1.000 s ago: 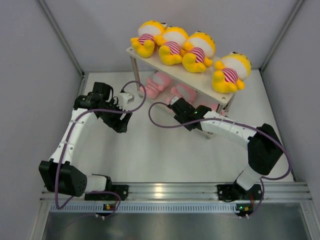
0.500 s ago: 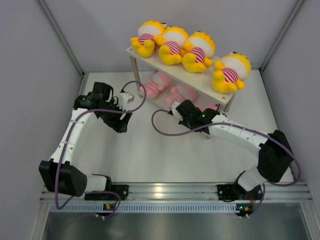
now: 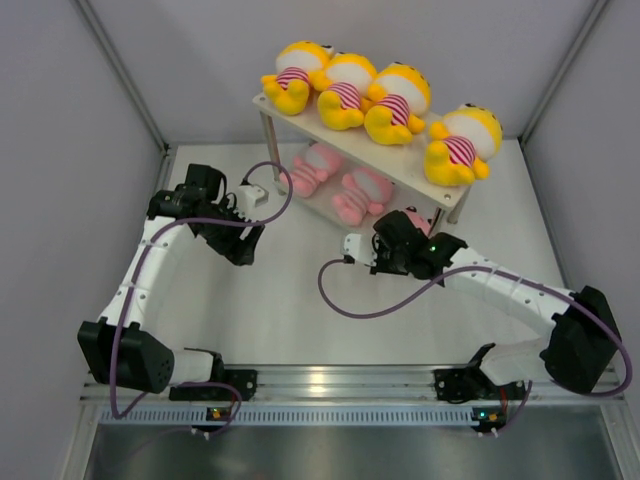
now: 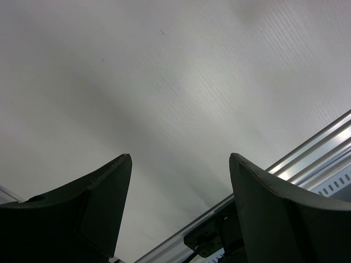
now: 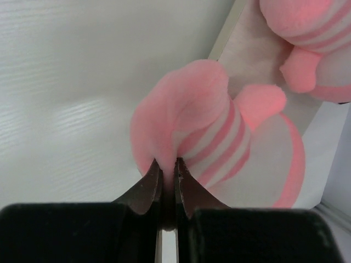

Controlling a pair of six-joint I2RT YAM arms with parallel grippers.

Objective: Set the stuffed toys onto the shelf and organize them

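Note:
The white shelf stands at the back. Several yellow stuffed toys lie on its top board, from one at the left to one at the right end. Two pink toys lie on the lower tier. My right gripper is in front of the shelf's right part, shut on a third pink toy. In the right wrist view the jaws pinch a limb of this pink striped toy by the lower board. My left gripper is open and empty over the table; its wrist view shows the table and the aluminium rail.
Another pink toy lies on the lower board beyond the held one. A purple cable loops in the air from the right arm's wrist. Grey walls close in the sides and back. An aluminium rail runs along the near edge.
My right gripper has moved slightly toward the near edge, out from under the shelf, drawing the pink toy with it. Its elbow swung right. The left arm has not moved.

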